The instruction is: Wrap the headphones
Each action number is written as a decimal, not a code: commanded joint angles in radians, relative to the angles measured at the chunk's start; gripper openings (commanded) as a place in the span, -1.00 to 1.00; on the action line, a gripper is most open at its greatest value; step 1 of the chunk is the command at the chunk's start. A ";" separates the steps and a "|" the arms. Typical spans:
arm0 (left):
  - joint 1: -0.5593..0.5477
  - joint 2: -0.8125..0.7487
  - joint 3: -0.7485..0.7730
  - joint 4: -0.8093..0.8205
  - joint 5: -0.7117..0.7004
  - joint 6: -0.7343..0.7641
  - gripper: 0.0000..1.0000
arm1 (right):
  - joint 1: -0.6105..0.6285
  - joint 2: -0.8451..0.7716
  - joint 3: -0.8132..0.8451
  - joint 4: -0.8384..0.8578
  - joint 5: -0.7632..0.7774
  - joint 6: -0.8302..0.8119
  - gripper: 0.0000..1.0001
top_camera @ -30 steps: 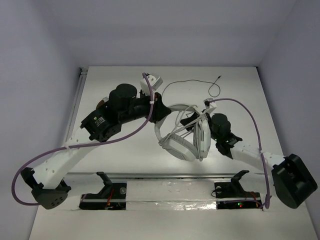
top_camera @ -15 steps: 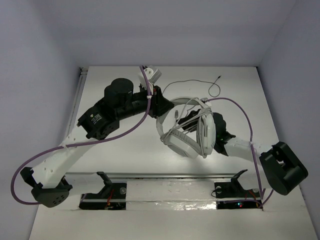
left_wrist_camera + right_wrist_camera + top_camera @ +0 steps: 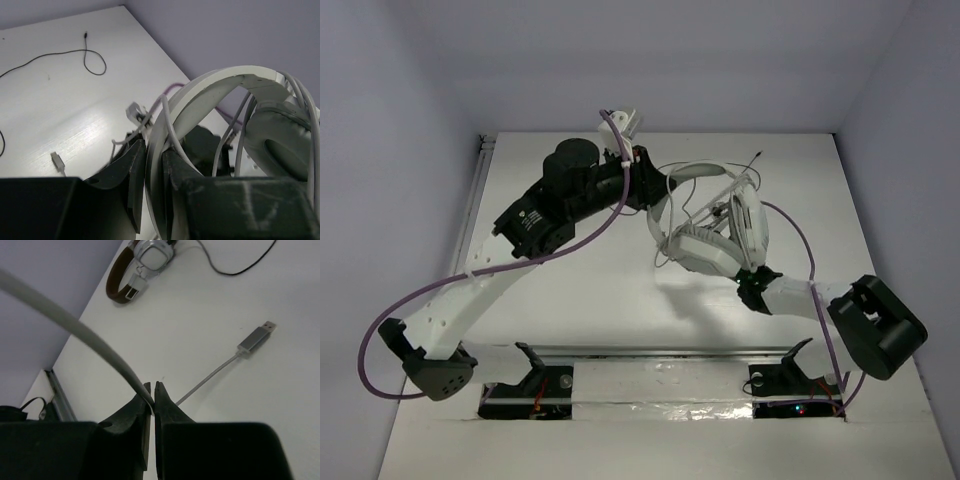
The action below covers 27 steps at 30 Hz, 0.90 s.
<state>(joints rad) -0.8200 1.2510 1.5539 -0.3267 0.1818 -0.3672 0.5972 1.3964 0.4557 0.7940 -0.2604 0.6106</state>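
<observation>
Headphones [image 3: 705, 250] held up over the counter [image 3: 580, 300], right of centre, toward the far edge.
From above, the left claw [image 3: 655, 193] clamps the smooth white headband [image 3: 700, 170], and the oval cups hang below it. Left wrist: the jaws are pinched tight on that broad curved band, with a padded grey ear cup [image 3: 280, 140] beside it under thin looped strands. Right wrist: the right claw [image 3: 152, 392] is pressed together on the round grey cable [image 3: 75, 325]. A silver plug [image 3: 257, 337] and a brown-banded headset [image 3: 135, 265] lie on the matte white surface.

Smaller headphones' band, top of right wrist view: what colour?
The smaller headphones' band is brown. The right wrist view shows it best.
</observation>
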 commanded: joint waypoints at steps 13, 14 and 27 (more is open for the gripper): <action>0.153 0.068 -0.022 0.305 -0.453 -0.129 -1.00 | 0.413 -0.227 -0.068 -0.254 0.337 0.149 -1.00; 0.153 0.080 -0.018 0.299 -0.484 -0.113 -1.00 | 0.429 -0.232 -0.060 -0.280 0.345 0.149 -1.00; 0.208 0.149 -0.003 0.031 -0.300 0.042 -1.00 | 0.601 -0.458 0.106 -0.884 0.588 0.195 -1.00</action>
<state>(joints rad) -0.6319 1.4319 1.4815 -0.3115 -0.2478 -0.3389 1.1900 0.9779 0.5144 0.1085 0.2302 0.7883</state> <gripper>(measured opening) 0.124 0.084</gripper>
